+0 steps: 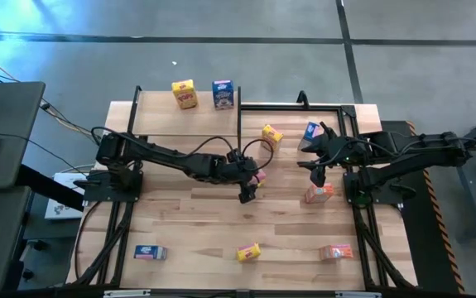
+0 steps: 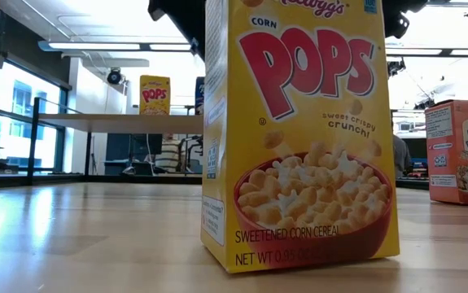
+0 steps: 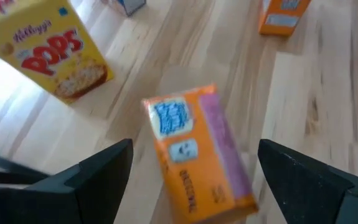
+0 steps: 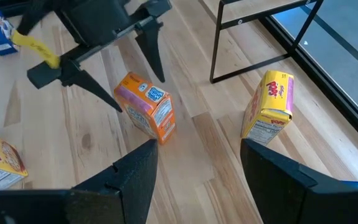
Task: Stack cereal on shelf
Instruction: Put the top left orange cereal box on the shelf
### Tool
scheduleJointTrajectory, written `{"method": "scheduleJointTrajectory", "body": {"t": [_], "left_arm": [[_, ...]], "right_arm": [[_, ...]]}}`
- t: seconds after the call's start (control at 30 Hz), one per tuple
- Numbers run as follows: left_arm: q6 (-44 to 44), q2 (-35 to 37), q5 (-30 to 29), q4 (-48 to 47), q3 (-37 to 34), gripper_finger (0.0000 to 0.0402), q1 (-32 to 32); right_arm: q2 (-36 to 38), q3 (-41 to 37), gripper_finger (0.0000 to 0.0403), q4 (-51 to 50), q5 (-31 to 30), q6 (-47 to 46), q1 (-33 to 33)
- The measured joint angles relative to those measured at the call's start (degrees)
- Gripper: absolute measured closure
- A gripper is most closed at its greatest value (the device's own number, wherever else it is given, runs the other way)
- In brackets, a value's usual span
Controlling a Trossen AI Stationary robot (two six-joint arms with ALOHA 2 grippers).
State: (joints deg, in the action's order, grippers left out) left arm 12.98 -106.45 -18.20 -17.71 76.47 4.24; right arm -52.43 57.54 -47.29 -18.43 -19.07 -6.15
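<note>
**A:** Left gripper [image 1: 248,196] jaws are spread wide, nothing in them. They hang right over an orange box [image 3: 197,155] w/ a pink side panel. In the left wrist view the box sits between the two dark fingers [image 3: 98,174], not touching either.

**B:** Is it flat or upright?

**A:** In the right wrist view it stands on the table [image 1: 188,223], tipped a bit, long axis leaning. Can't tell if it's fully settled. Small cardboard carton, glossy print, blue patch on the face toward the camera. Table's light wood planks, smooth.

**B:** And the right gripper [image 1: 319,175]?

**A:** Jaws partly apart, empty. It hovers near mid-table on the right side, high up and a bit behind another orange box [image 1: 319,194].

**B:** Rest of the cereal?

**A:** Yellow box [image 1: 185,94] and blue box [image 1: 223,93] upright on the shelf [image 1: 159,120], a light-wood board w/ thin black posts. A second yellow [image 1: 271,136] and a second blue [image 1: 311,132] sit near the right arm. Along the near edge: a blue one [image 1: 150,252], a yellow one [image 1: 248,252] and an orange one [image 1: 335,252], well apart.
</note>
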Motion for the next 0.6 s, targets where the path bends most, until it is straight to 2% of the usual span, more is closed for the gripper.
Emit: {"method": "scheduleJointTrajectory", "body": {"t": [0.23, 0.37, 0.6], "left_arm": [[0.2, -0.2, 0.6, -1.2, 0.0, 0.0077, -1.1], [0.5, -0.2, 3.2, -2.0, 0.0, 0.0109, -2.0], [0.4, -0.2, 4.2, -2.1, 0.0, 0.0173, -2.0]], "right_arm": [[0.0, 0.0, 0.0180, 0.0, 0.0, 0.0, 0.0], [0.0, 0.0, 0.0180, 0.0, 0.0, 0.0, 0.0], [0.0, 0.0, 0.0180, 0.0, 0.0, 0.0, 0.0]]}}
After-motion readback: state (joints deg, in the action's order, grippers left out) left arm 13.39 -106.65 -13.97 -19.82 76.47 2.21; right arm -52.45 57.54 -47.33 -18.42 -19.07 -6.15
